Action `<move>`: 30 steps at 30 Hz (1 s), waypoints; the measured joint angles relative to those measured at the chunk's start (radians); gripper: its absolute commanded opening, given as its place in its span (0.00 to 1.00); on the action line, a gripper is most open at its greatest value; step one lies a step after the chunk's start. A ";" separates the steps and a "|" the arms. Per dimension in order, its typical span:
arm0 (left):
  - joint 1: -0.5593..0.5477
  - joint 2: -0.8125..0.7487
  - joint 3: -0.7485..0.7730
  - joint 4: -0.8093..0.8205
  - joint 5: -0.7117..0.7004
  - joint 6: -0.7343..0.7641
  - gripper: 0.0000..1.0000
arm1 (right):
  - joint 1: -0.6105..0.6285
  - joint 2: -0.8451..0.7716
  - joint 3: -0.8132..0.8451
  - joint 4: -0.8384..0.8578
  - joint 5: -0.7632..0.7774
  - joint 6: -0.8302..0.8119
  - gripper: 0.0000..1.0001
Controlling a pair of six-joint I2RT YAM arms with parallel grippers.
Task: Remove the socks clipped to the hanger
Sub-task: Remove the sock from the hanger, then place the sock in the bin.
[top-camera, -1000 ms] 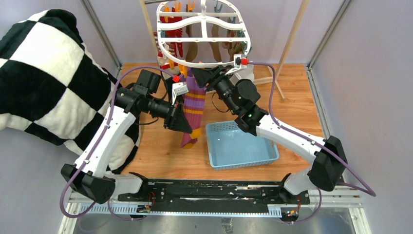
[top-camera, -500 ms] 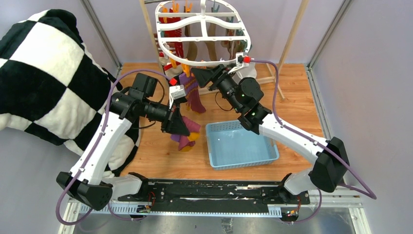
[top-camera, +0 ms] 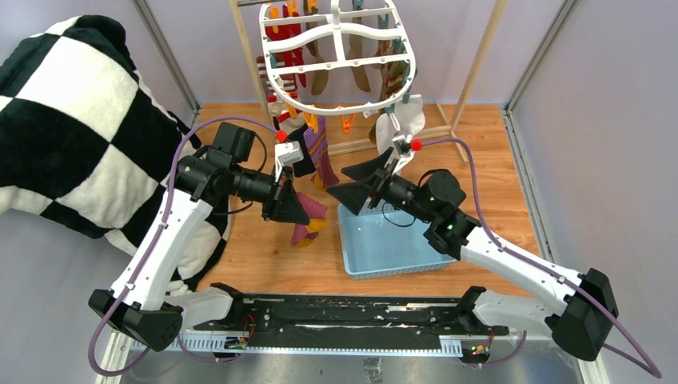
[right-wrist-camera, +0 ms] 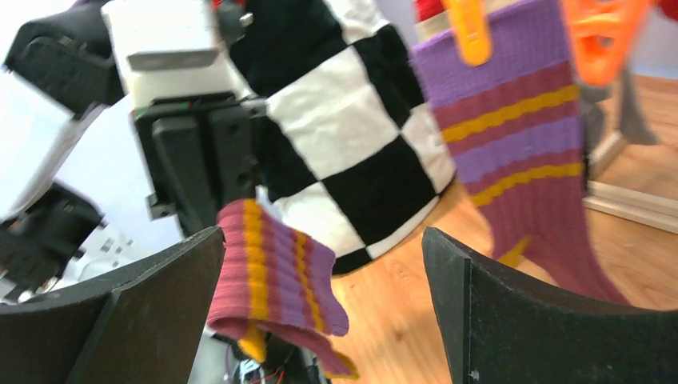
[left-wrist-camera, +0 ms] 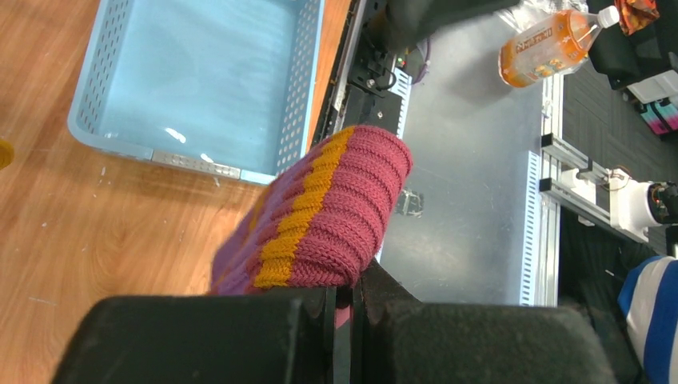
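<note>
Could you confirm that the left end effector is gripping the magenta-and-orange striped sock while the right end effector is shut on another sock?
Not quite. The right end effector is open, its fingers spread wide and holding nothing, as the right wrist view shows. The rest stands: the left end effector is gripping the magenta-and-orange striped sock.

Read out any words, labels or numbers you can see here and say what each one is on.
The orange bottle: lettering on its label, too blurred to read.
The striped sock in the left gripper: no text.
The blue basket: no text.
Nothing else shows any writing.
</note>
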 measured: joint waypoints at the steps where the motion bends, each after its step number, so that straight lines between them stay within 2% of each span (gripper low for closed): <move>1: 0.000 0.001 0.000 0.000 0.000 0.000 0.00 | 0.011 -0.001 -0.002 0.001 -0.025 -0.011 0.97; 9: 0.000 0.016 0.002 0.000 -0.008 -0.001 0.00 | 0.083 0.084 0.010 0.031 -0.163 -0.057 0.83; 11: 0.000 0.016 0.002 0.000 -0.011 -0.001 0.00 | 0.090 0.111 0.013 0.040 -0.190 -0.057 0.72; 13: 0.000 0.016 0.002 0.000 -0.011 -0.001 0.00 | 0.094 0.127 0.013 0.043 -0.203 -0.058 0.55; 14: 0.000 0.016 0.002 0.000 -0.012 -0.001 0.10 | 0.096 0.133 0.013 0.046 -0.205 -0.056 0.46; 16: 0.000 0.016 0.002 0.000 -0.016 -0.001 0.73 | 0.097 0.134 0.013 0.050 -0.206 -0.055 0.32; 17: 0.000 0.016 0.002 0.002 -0.020 0.002 0.95 | 0.097 0.131 0.013 0.051 -0.205 -0.055 0.29; 18: 0.000 0.016 0.002 0.002 -0.027 0.005 0.99 | 0.097 0.126 0.013 0.048 -0.201 -0.056 0.29; 21: -0.001 0.010 0.002 0.000 -0.066 -0.003 1.00 | 0.092 0.095 0.013 0.003 -0.185 -0.059 0.27; 27: 0.010 -0.057 0.000 0.000 -0.161 0.013 1.00 | 0.035 -0.080 -0.002 -0.216 -0.107 -0.101 0.01; 30: 0.095 -0.077 -0.001 0.000 -0.159 0.018 1.00 | -0.006 -0.178 -0.024 -0.382 -0.024 -0.124 0.00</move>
